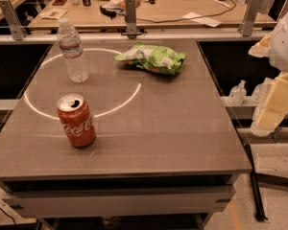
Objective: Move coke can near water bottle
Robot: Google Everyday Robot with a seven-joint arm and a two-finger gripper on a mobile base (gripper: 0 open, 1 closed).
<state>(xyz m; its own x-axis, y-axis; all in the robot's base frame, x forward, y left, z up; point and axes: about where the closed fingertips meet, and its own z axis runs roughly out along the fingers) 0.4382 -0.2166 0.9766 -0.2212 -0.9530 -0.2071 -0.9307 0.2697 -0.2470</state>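
Coke can [76, 121] before bottle [73, 51]; claw [271, 109] right

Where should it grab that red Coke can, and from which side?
Likely around the middle of the coke can, across its round wall: it stands upright, so the sides are straight there. Come from the right, where the pincer hangs beyond the edge of the table; nothing stands between, and the water bottle is behind the can.
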